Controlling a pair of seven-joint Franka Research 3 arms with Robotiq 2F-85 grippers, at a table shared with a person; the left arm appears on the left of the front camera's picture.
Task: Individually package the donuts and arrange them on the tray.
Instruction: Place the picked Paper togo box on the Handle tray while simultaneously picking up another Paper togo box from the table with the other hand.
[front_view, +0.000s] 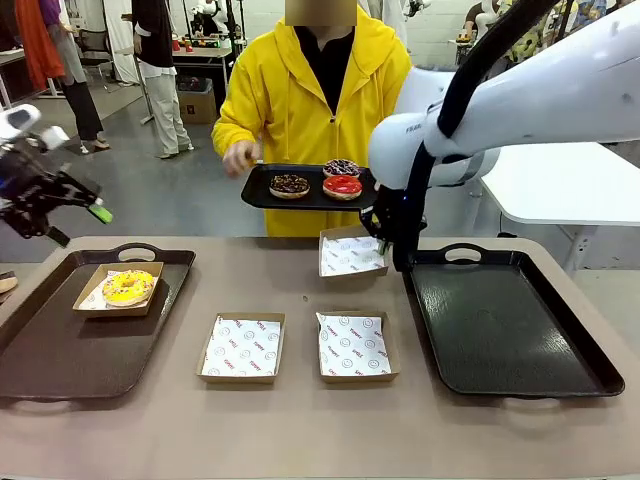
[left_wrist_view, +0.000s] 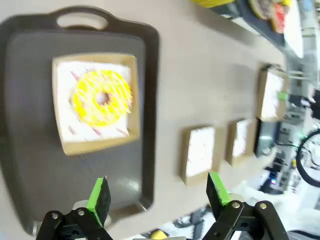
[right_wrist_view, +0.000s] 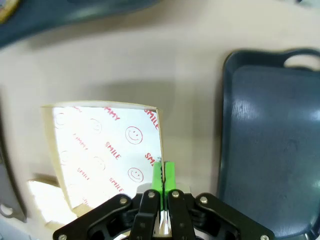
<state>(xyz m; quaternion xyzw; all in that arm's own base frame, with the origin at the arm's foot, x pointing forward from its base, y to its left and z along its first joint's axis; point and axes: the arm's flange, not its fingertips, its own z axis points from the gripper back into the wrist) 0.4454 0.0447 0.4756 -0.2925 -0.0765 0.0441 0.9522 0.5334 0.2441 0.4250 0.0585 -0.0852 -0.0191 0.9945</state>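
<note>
Jaws of the right gripper (right_wrist_view: 162, 176) are pinched together on the thin side wall of a square brown cardboard box (front_view: 350, 255), lined with white paper printed with red smiley faces and the word SMILE. In the front view that gripper is visible below its own white arm, and the box sits tilted at the far-left corner of a glossy black plastic tray (front_view: 510, 330) with moulded handles. Jaws of the left gripper (left_wrist_view: 159, 192) stand wide apart with nothing between them, high above a matte dark brown tray (front_view: 50, 350). Its wrist picture is smeared with blur, and its arm is cut off at the front view's edge. On the brown tray a yellow-iced ring donut (front_view: 128, 287), striped and flecked with sprinkles, lies in a second lined cardboard box (front_view: 95, 280). Two more lined boxes (front_view: 242, 347) (front_view: 357, 346) sit side by side on the smooth beige tabletop (front_view: 300, 430) between the trays. Across it, a person in a yellow hooded jacket (front_view: 300, 90) holds a shallow black serving tray (front_view: 262, 190) off the tabletop, with one hand (front_view: 240, 157) at its edge. The tray's other end is lost behind the right arm. It carries a chocolate sprinkled donut (front_view: 290, 185), a glossy red donut (front_view: 343, 186) and, partly hidden behind that one, a dark purple donut (front_view: 341, 167) with white sprinkles.
</note>
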